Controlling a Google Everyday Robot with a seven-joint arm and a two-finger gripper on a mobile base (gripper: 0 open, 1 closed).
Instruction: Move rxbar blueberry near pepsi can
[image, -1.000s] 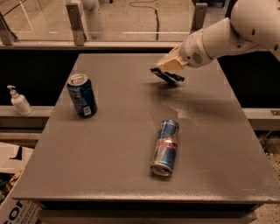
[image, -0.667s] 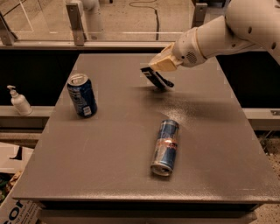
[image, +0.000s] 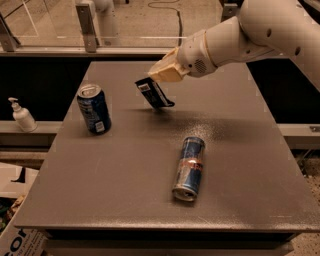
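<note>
The rxbar blueberry (image: 154, 93), a flat dark navy bar with a pale label, hangs tilted just above the grey table (image: 125, 170), held at its top end by my gripper (image: 161, 76), which is shut on it. The pepsi can (image: 94, 108), dark blue with a silver top and a white patch, stands upright at the table's left side. The bar is to the right of the can, about a can's height away. My white arm reaches in from the upper right.
A slimmer blue-and-silver can (image: 189, 168) lies on its side right of the table's middle. A white pump bottle (image: 22, 116) stands on a ledge left of the table. Cardboard boxes (image: 12, 235) sit on the floor at lower left.
My gripper has carried the bar leftward and a little up, from the table's far right-centre toward the pepsi can. Both cans have stayed put.
</note>
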